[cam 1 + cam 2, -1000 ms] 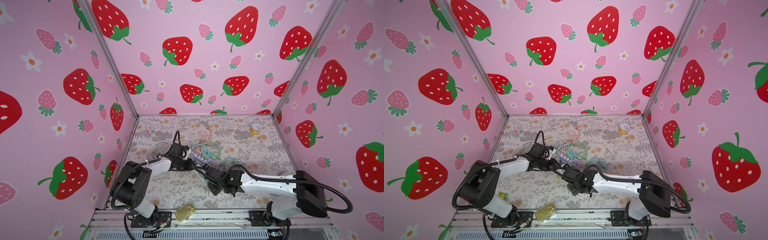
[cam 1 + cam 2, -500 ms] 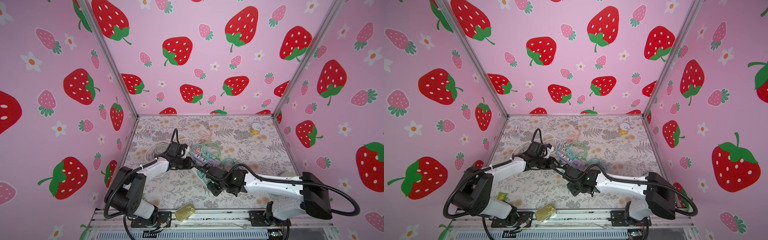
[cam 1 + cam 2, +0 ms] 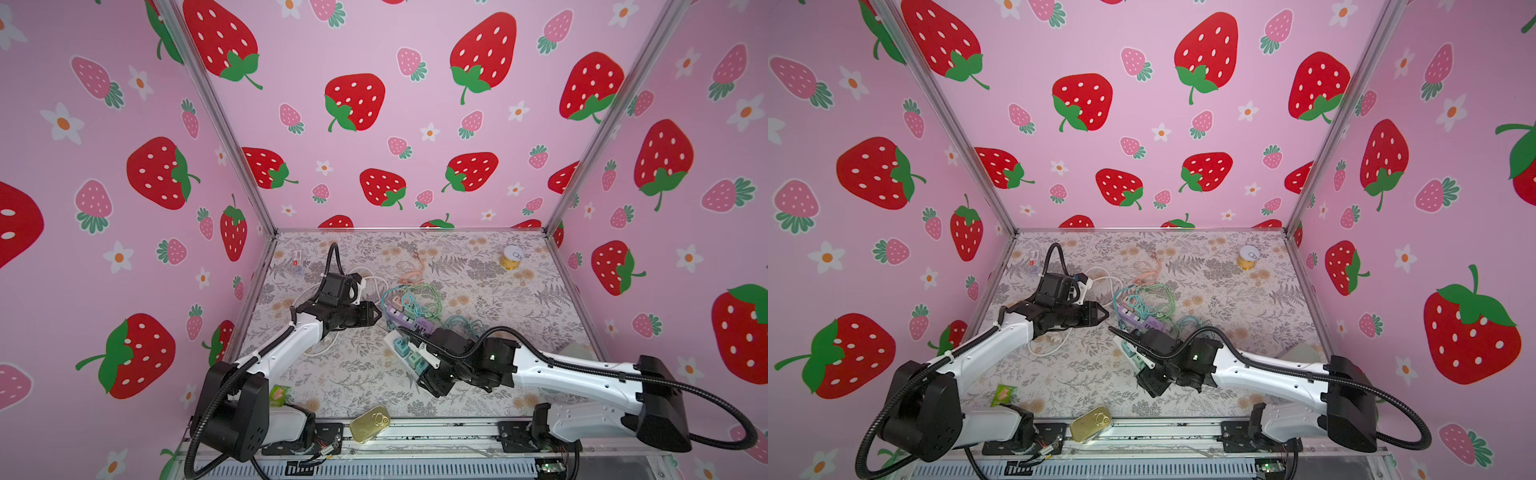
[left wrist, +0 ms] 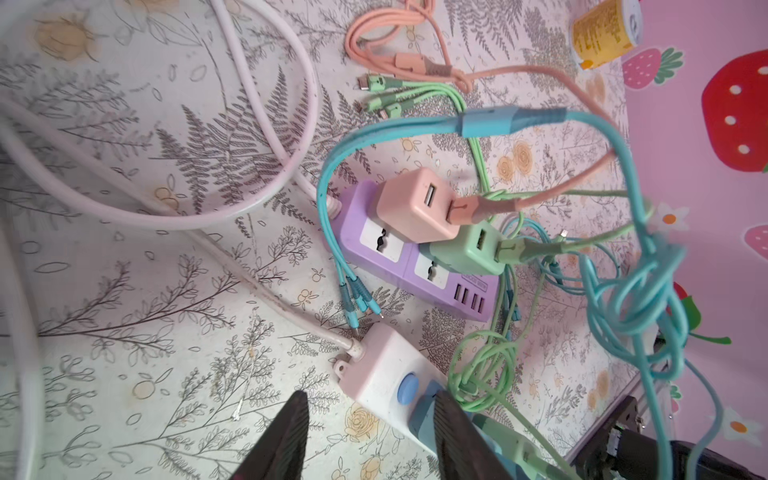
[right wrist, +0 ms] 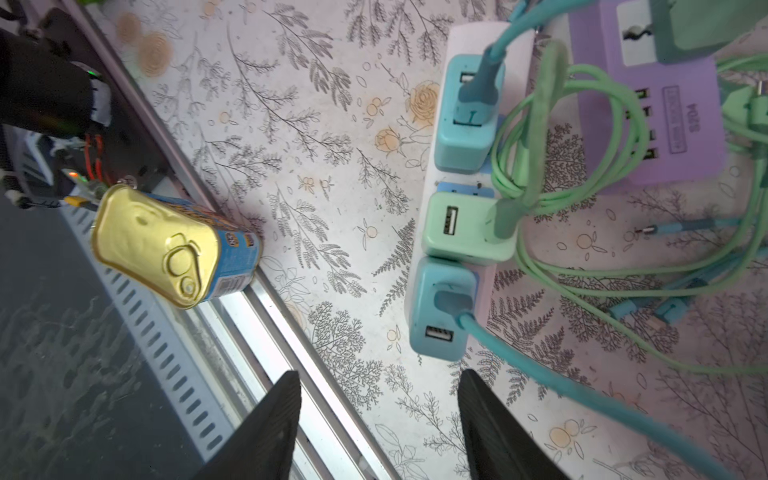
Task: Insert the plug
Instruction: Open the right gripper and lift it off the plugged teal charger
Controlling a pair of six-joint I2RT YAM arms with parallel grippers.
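Glossy rounded-cube teal charger (image 5: 440, 307) seated in smooth white power strip (image 5: 467, 37) ahead of right gripper (image 5: 379, 374), parted wider than before, empty.

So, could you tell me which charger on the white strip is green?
The middle charger on the white strip; the two end chargers are blue.
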